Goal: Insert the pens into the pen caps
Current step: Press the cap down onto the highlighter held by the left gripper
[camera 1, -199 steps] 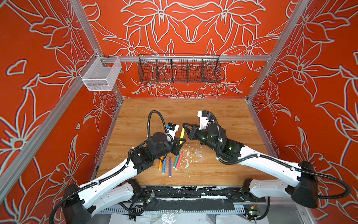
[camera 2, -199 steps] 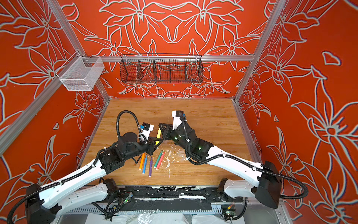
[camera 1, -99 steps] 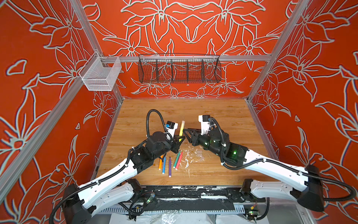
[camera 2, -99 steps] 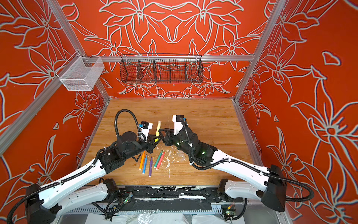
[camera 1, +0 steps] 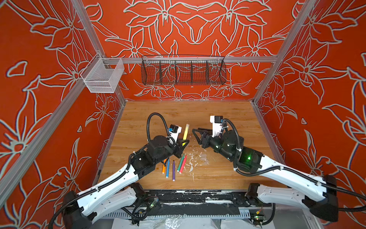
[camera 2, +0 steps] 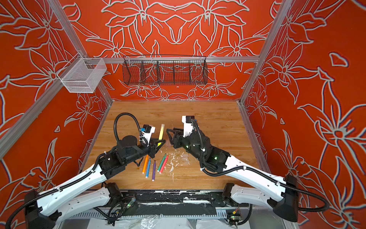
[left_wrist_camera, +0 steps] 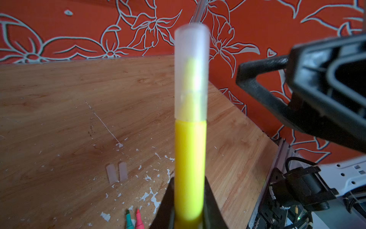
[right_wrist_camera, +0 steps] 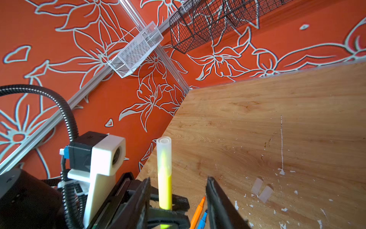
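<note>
My left gripper (left_wrist_camera: 189, 198) is shut on the yellow pen (left_wrist_camera: 189, 168), which stands upright with a clear pen cap (left_wrist_camera: 191, 79) seated over its tip. In both top views the pen (camera 1: 185, 131) (camera 2: 161, 131) rises from the left gripper (camera 1: 183, 143) near the table's middle. The right gripper (camera 1: 196, 136) (right_wrist_camera: 178, 179) is open and holds nothing, just right of the pen; its jaws frame the capped pen (right_wrist_camera: 165, 188) without touching it. Orange (camera 1: 164, 167), blue (camera 1: 167, 168), purple (camera 1: 173, 170), green (camera 1: 180, 162) and red-pink (camera 1: 183, 164) pens lie uncapped in front. Two loose caps (right_wrist_camera: 256, 185) (right_wrist_camera: 266, 193) lie side by side on the wood.
White flecks (camera 1: 191, 158) are scattered over the wooden table (camera 1: 227, 119) near the pens. A black wire basket (camera 1: 183, 71) hangs on the back wall and a white mesh basket (camera 1: 102, 77) on the left rail. Red patterned walls close in three sides.
The right gripper opened, let go of the cap on the yellow pen and drew back to the right. The left gripper stayed shut on the pen.
</note>
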Controlling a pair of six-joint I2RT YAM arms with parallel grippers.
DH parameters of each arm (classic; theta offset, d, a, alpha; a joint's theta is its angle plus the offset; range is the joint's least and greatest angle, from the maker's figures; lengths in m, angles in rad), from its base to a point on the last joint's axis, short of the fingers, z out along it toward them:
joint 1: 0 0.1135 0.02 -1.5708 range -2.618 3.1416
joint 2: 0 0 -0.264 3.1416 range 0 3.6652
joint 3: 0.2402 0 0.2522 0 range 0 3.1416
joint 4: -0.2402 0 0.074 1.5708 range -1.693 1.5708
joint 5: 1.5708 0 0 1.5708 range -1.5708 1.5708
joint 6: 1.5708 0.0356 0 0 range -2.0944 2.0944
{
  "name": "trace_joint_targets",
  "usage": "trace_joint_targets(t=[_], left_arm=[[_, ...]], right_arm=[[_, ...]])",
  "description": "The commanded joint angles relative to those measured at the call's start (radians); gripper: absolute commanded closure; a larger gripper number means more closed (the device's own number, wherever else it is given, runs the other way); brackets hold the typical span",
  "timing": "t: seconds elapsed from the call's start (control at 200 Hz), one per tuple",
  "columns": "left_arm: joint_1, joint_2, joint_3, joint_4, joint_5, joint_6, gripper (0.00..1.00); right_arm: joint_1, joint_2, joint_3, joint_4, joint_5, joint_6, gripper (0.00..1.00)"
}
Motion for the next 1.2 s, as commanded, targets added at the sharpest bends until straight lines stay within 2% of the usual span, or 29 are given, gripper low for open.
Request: trace_joint_targets(t=[0.0,0.17,0.41,0.706,0.886,1.196], left_arm=[[0.002,-0.012,-0.009,0.031,0.025,0.021,1.0],[0.002,-0.007,-0.011,0.03,0.022,0.024,1.0],[0.002,-0.008,-0.011,0.037,0.034,0.027,1.0],[0.002,-0.011,-0.02,0.035,0.042,0.026,1.0],[0.002,-0.02,-0.029,0.041,0.033,0.027,1.0],[0.002,-0.006,-0.012,0.04,0.025,0.035,1.0]], right_arm=[[-0.008,0.043,0.071,0.011,-0.034,-0.028,0.52],[-0.008,0.098,0.119,0.01,-0.005,-0.04,0.48],[-0.016,0.154,0.162,0.002,0.003,-0.036,0.48],[-0.039,0.214,0.197,0.006,-0.023,-0.017,0.57],[-0.041,0.221,0.198,0.011,-0.027,-0.013,0.66],[-0.041,0.247,0.193,0.027,-0.093,0.022,0.7]])
